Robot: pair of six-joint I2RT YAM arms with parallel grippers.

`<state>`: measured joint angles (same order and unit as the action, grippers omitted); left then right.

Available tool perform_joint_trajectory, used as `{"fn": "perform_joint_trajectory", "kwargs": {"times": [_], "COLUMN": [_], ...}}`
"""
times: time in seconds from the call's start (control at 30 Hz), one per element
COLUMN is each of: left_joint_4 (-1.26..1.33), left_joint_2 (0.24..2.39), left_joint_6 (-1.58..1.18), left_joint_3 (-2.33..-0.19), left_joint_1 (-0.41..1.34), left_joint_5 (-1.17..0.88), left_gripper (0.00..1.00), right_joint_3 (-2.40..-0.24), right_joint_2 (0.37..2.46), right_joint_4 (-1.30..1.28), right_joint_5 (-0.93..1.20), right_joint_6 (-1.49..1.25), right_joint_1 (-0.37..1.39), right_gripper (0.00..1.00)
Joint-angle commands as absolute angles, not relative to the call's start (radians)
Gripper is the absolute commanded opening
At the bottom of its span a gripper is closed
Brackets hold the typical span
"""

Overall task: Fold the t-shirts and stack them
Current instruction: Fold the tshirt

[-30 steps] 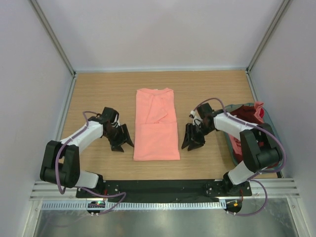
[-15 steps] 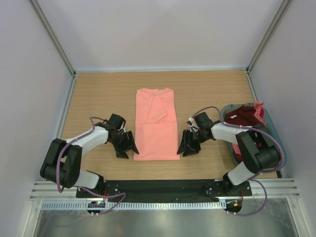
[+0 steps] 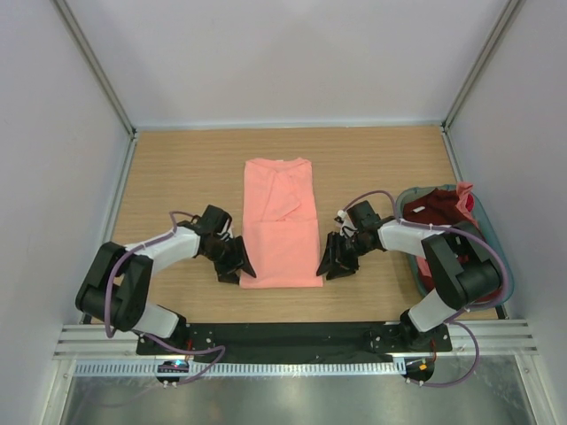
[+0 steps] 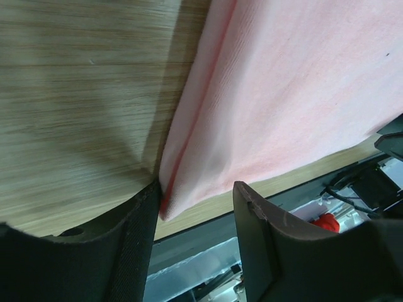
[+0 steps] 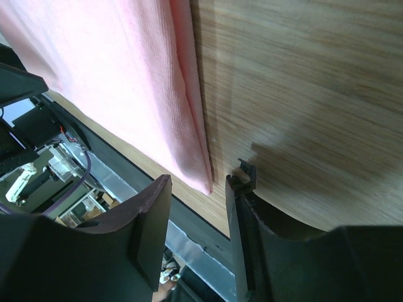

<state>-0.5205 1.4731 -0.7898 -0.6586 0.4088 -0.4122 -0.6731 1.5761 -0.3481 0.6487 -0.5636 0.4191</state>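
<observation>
Both grippers sit at the near corners of the folded salmon-pink t-shirt [image 3: 281,226].
Top view: the shirt lies flat mid-table, collar far; left gripper [image 3: 237,266] and right gripper [image 3: 331,262] flank its near edge; a maroon t-shirt [image 3: 432,209] sits in the basket [image 3: 481,212] at right. Left wrist: jaws apart, shirt corner between the fingers [image 4: 135,239]. Right wrist: jaws apart astride the other corner, unclamped.

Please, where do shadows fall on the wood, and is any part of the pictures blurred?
Left wrist view: a dark wedge of shadow lies on the table beside the shirt, and the jaws, close to the lens, look slightly soft. Right wrist view: a similar grey shadow lies right of the shirt's edge. Top view: even light, all sharp.
</observation>
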Motion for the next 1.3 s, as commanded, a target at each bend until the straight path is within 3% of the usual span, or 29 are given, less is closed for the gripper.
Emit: {"fn": "perform_joint_trajectory", "kwargs": {"times": [0.0, 0.13, 0.33, 0.57, 1.27], "left_joint_4": [-0.425, -0.388, -0.376, -0.394, -0.402], "left_joint_2": [1.583, 1.624, 1.634, 1.629, 1.634], "left_joint_6": [-0.749, -0.736, -0.738, -0.739, -0.739], "left_joint_3": [-0.569, -0.569, -0.571, -0.580, -0.586], "left_joint_1": [0.422, 0.426, 0.428, 0.426, 0.428], "left_joint_5": [-0.226, -0.212, -0.226, -0.233, -0.252], "left_gripper": [0.53, 0.49, 0.30, 0.15, 0.07], "right_joint_3": [-0.666, -0.654, -0.623, -0.629, -0.598], "right_joint_2": [1.582, 1.569, 1.539, 1.505, 1.588], "right_joint_4": [-0.324, -0.331, -0.311, -0.380, -0.215], "right_joint_5": [0.623, 0.601, 0.571, 0.477, 0.405], "right_joint_6": [-0.558, -0.549, -0.558, -0.520, -0.551], "right_joint_1": [0.425, 0.423, 0.426, 0.428, 0.463], "right_gripper": [0.47, 0.47, 0.51, 0.53, 0.55]}}
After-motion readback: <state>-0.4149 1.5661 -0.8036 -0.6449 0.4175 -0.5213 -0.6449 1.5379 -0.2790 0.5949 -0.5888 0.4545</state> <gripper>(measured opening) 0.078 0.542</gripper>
